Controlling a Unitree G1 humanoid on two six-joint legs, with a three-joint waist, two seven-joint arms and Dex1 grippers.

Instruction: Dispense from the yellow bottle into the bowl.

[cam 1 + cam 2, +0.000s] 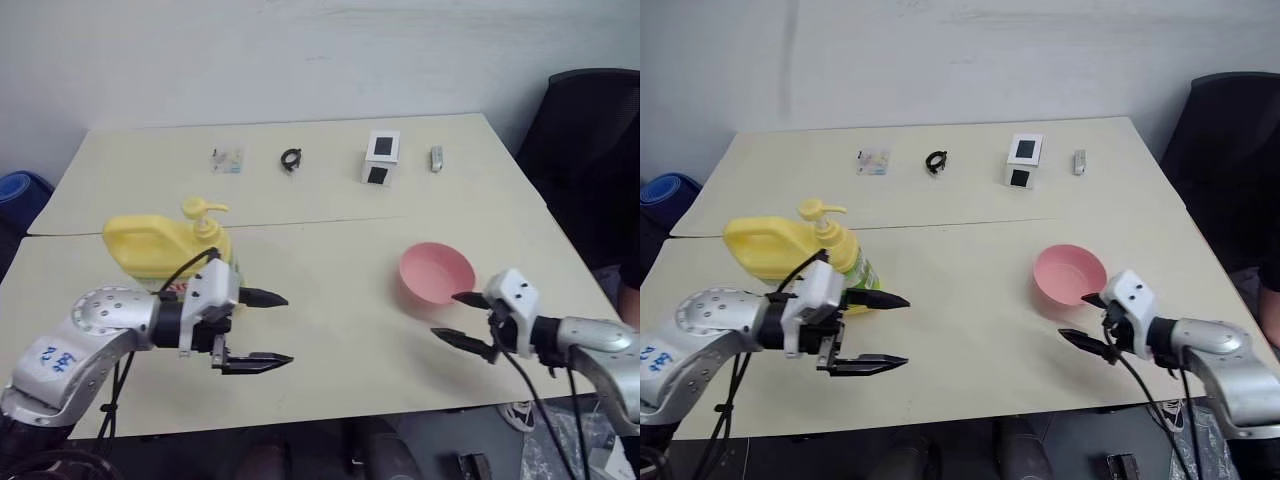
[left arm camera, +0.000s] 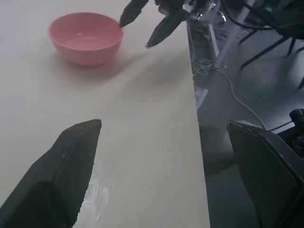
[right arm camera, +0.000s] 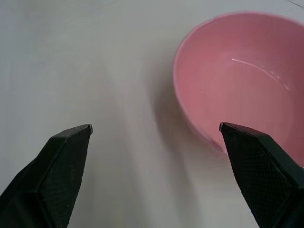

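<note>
Sitting just behind and to the outer side of the left gripper [image 1: 257,328], the yellow bottle [image 1: 165,245] is upright on the cream table [image 1: 330,330], its squat body running side to side with the built-in handle toward the table's left end. Its pump top [image 1: 204,213] rises at the end nearer the gripper, the nozzle aimed toward the bowl's side. That gripper's two black fingers are spread wide and empty, one above the other, pointing across the table toward the right. The left arm is plainly the nearer one for working the pump. Well away to the right, the pink bowl [image 1: 436,273] rests open side up, just ahead of the right gripper [image 1: 462,320], whose fingers [image 3: 61,164] are likewise parted and hold nothing, one tip close by the bowl's near rim.
</note>
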